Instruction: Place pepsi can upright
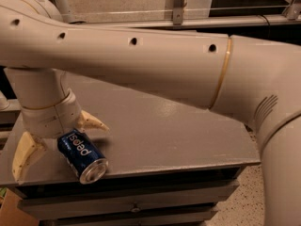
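One can is all I am dealing with here: the pepsi can is lying on its side near the front left corner of the grey surface, its silver end pointing toward the front edge and its white lettering facing up. My gripper is hanging right over the can's far end, low above the surface, with my fingers spreading wide apart, one pale finger reaching down at the view's left of the can and the other poking out behind it. The can is sitting between them, but I am not clamping it; whether either finger is touching it, I cannot tell. My thick cream arm is stretching across the upper part of the view. Under the surface, a dark drawer front is showing.
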### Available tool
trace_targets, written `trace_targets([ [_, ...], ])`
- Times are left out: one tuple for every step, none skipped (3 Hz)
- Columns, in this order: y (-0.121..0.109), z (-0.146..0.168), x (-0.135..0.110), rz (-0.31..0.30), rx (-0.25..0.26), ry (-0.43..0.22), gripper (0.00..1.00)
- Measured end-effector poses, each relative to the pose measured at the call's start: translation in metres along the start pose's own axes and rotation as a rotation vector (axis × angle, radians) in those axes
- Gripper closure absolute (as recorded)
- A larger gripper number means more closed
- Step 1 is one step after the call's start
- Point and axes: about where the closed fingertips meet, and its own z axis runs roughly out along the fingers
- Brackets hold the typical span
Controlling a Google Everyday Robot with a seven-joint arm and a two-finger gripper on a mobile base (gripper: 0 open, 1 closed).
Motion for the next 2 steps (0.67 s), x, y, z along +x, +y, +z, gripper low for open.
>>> trace_targets([
  [0.0,0.0,-0.011,-0.012,-0.003,0.001,0.16],
  [-0.001,-0.002,-0.024,-0.026,-0.006,0.002,0.4],
])
